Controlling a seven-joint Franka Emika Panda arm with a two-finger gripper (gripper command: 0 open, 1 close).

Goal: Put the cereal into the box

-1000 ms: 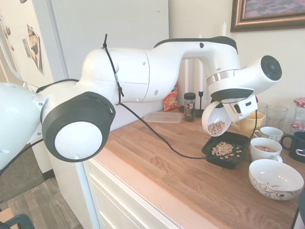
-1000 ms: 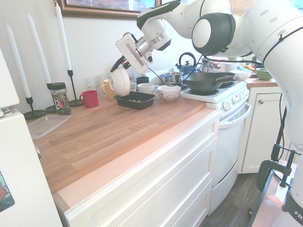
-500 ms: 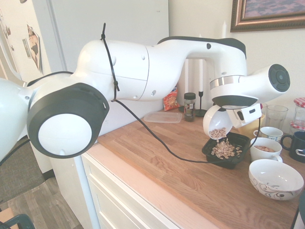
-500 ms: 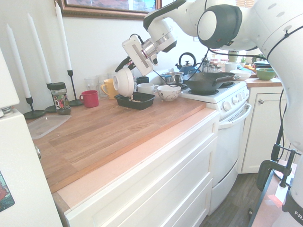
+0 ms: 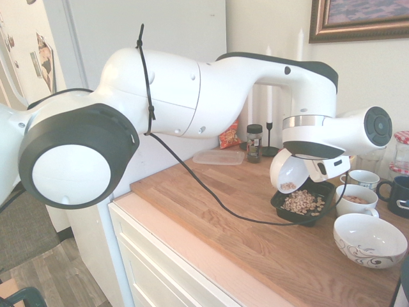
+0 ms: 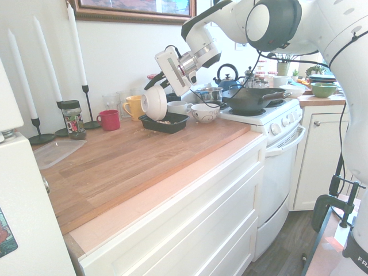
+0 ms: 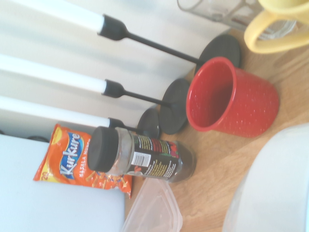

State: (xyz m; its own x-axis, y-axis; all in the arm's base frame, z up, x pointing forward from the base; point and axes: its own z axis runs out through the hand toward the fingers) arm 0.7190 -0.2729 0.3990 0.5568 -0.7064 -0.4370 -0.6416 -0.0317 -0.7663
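My gripper [image 6: 156,87] is shut on the rim of a white bowl [image 5: 287,173], which it holds tipped on its side just above the box [image 5: 279,206], a shallow black tray on the wooden counter. A pile of tan ring-shaped cereal [image 5: 304,203] lies in the box. A few pieces still sit in the lower lip of the bowl. In the second exterior view the bowl [image 6: 154,103] hangs over the box's [image 6: 150,124] left end. The bowl's pale wall [image 7: 275,188] fills one corner of the wrist view.
Beside the box stand a white cup with brownish contents [image 5: 356,199], a patterned bowl [image 5: 369,240] and a dark mug [image 5: 397,195]. Along the wall are a yellow mug [image 6: 133,106], a red cup [image 6: 109,119], a spice jar [image 5: 254,142], candlesticks [image 6: 87,109] and a clear container [image 5: 219,157]. A stove with a pan [image 6: 253,100] adjoins the counter.
The bowl has come down closer to the box and tipped further. Most of its cereal has poured out, so the pile in the box has grown.
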